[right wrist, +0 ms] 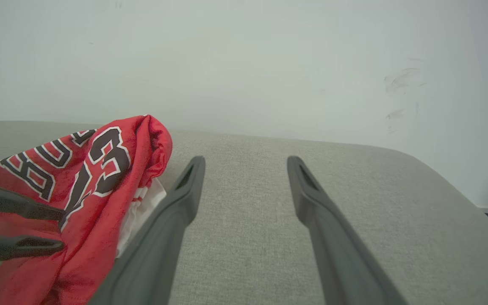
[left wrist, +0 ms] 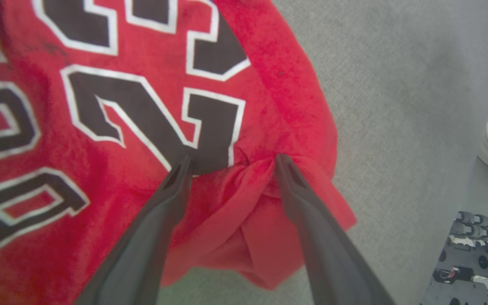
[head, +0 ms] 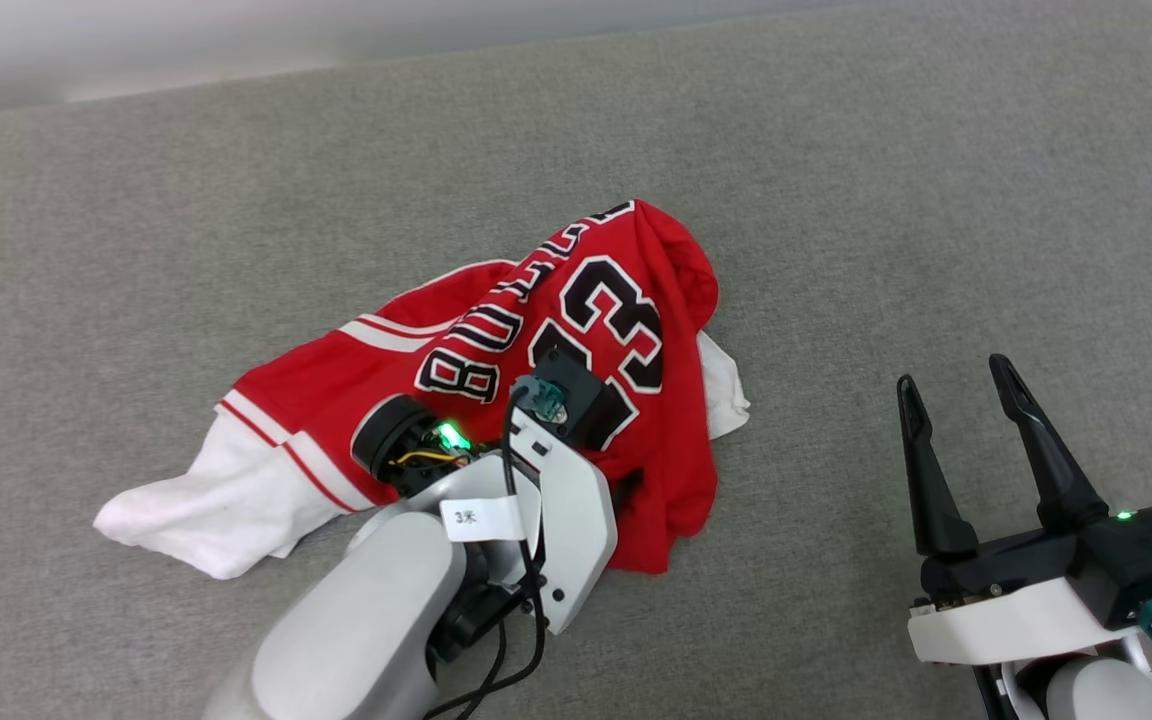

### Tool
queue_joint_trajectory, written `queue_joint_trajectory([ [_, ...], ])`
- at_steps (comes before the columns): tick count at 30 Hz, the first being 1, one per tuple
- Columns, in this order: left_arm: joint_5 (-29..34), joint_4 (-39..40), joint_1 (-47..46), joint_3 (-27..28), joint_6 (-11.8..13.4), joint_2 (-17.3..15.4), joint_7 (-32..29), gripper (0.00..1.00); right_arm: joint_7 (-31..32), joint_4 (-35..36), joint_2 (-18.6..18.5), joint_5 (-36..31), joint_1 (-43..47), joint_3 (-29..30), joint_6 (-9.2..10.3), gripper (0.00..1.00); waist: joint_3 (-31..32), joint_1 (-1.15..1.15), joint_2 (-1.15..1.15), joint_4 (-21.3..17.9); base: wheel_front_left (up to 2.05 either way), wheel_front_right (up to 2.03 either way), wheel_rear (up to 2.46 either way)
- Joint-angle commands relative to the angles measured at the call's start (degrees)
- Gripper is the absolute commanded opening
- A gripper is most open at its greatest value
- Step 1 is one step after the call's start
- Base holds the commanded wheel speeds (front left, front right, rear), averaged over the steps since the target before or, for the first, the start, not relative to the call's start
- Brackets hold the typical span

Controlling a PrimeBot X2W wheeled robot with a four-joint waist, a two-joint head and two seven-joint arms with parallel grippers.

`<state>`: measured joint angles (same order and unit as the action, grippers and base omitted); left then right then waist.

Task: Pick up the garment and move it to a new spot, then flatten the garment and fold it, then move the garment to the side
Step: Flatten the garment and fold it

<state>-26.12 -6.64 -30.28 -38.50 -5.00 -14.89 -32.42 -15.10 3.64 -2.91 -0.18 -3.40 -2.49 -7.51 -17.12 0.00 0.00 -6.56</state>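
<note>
Left gripper (left wrist: pixel 233 158), fingers spread wide, sits around a fold of the crumpled red cloth jersey (left wrist: pixel 278 101); I should pinch deep.

A grey fabric-covered surface (head: pixel 886 200) is carrying a crumpled red shirt (head: pixel 496 340), which is lying in a heap left of its middle, one white sleeve (head: pixel 206 510) trailing flat toward the near-left.
</note>
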Motion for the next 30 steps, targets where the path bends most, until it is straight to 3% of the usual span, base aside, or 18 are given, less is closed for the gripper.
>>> queue_joint_trajectory([
  [1,0.7,-1.6,-0.7,-0.8,-0.3,0.3,-0.4,1.00,-0.1,0.0,0.1,0.1,-0.8,-0.1,0.04,1.00,-0.9,0.00,0.00,-0.9,0.00,0.00,0.00],
  [4,1.2,-5.7,-1.3,-3.3,-0.9,0.3,-1.6,1.00,-0.1,-0.3,0.1,0.6,-1.2,-0.2,0.04,1.00,-1.3,0.00,0.00,-1.4,0.00,0.00,0.00],
  [5,1.3,-6.4,-1.2,-3.9,-1.1,0.1,-1.9,0.45,-0.1,-0.3,0.1,0.6,-1.2,-0.2,0.04,1.00,-1.3,0.00,0.00,-1.5,0.00,0.00,0.00],
  [6,1.3,-7.0,-1.1,-4.4,-1.2,-0.1,-1.9,0.00,-0.1,-0.4,0.1,0.6,-1.1,-0.2,0.04,1.00,-1.3,0.00,0.00,-1.5,0.00,0.00,0.00],
  [15,1.3,-3.8,1.7,-4.0,-0.4,-2.6,2.3,0.00,-0.1,-1.5,0.0,0.3,0.8,1.3,0.04,1.00,3.6,0.00,0.00,1.9,0.00,0.00,0.00],
  [24,-0.4,6.6,10.5,-2.3,2.9,-9.8,0.7,0.00,-0.1,-2.7,0.1,-0.2,2.8,1.1,0.04,1.00,9.6,0.00,0.00,6.6,0.00,0.00,0.00],
  [30,-0.8,6.5,16.4,-3.2,4.5,-13.0,-1.0,0.00,-0.1,-3.1,0.1,0.1,3.7,0.5,0.04,1.00,11.3,0.00,0.00,7.2,0.00,0.00,0.00],
])
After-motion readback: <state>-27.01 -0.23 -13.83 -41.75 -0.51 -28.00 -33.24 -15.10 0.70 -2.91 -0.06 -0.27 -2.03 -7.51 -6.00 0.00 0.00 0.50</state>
